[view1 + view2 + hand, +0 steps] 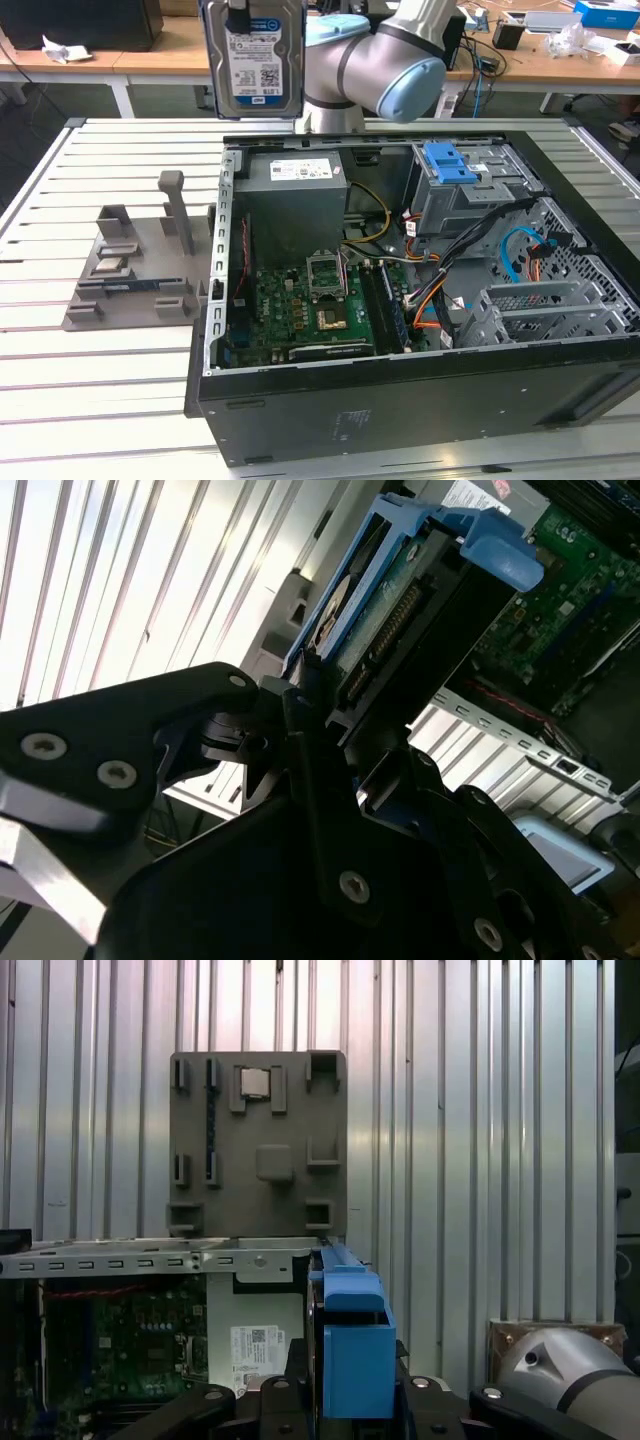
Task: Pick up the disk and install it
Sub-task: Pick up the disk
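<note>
The black robot hand (352, 1385) is closed on the flat rectangular silver disk (252, 58), its fingers clamped against the blue plastic rails that frame the drive. The disk hangs upright in the air with its blue-and-white barcode label facing the exterior view. It is well above the slotted silver metal surface (100, 400), over the far edge of the open black computer case (400, 400). Inside the case, a big grey power-supply box (295, 185) sits just below the disk, with a green motherboard (310, 310) nearer. A grey metal drive cage (470, 195) with a blue plastic latch (450, 160) lies toward the exterior view's right. A grey plastic fixture plate (130, 275) rests on the surface to the exterior view's left of the case
</note>
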Controlling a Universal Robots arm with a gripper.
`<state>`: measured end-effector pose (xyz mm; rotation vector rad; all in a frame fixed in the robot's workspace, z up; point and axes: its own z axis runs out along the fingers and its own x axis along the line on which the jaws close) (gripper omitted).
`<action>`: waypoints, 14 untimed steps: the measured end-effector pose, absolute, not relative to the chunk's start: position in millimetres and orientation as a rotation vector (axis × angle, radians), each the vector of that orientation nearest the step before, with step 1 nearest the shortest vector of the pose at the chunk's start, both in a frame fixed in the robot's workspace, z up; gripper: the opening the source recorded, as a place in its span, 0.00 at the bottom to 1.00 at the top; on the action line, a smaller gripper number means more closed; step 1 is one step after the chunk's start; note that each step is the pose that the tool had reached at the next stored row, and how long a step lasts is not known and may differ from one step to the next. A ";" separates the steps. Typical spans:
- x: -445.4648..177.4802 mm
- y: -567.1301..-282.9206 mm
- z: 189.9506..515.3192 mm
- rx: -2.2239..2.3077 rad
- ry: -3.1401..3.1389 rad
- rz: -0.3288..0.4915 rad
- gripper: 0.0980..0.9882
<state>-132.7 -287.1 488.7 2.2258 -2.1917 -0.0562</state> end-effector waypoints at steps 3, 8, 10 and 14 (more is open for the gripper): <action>-121.0 -287.1 488.4 2.226 -2.192 -0.056 0.30; -102.6 -287.1 487.9 2.225 -2.192 -0.056 0.30; -95.2 -287.1 487.7 2.226 -2.192 -0.056 0.30; -79.9 -287.1 487.4 2.225 -2.192 -0.056 0.30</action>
